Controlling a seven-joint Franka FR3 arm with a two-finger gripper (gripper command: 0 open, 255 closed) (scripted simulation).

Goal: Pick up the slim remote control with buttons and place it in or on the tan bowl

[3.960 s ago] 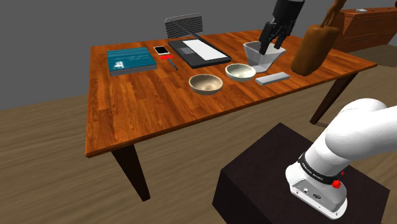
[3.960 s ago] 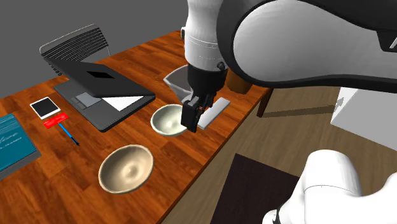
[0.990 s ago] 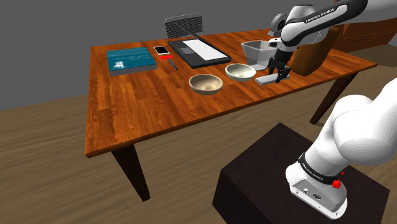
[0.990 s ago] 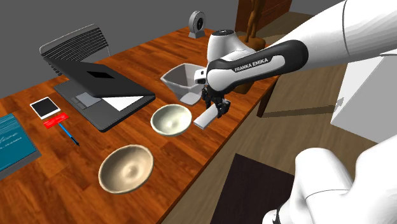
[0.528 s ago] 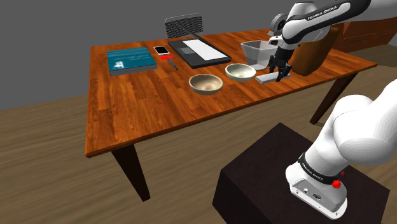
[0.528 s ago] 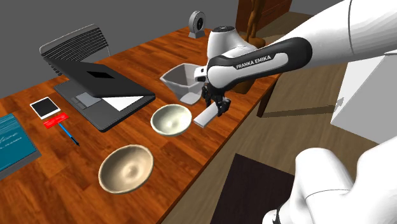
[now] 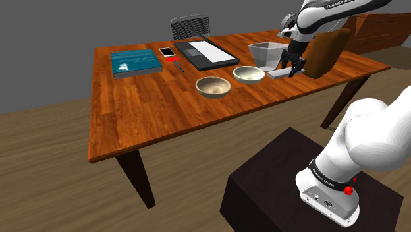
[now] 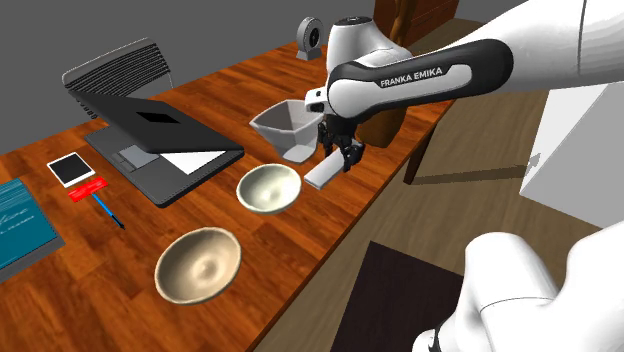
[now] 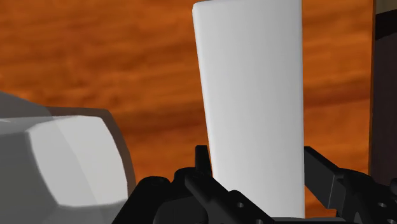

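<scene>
Second exterior view: I can read FRANKA EMIKA in white letters on the arm (image 8: 415, 78). The black gripper (image 8: 338, 150) is closed tight on one end of the remote control (image 8: 322, 175), which is drawn as a plain white flat bar. In the wrist view the two fingers (image 9: 321, 168) press on its long sides. The remote slants down and looks to be a little above the table (image 8: 290, 235), near the edge. Just behind it is a grey tub (image 8: 287, 128). A pale bowl (image 8: 268, 188) sits just beside the remote, between it and the tan bowl (image 8: 197, 263), which is well apart. Farther back lie a laptop (image 8: 160, 140), a phone (image 8: 72, 168), a red card (image 8: 82, 188) and a blue pen (image 8: 105, 210).
</scene>
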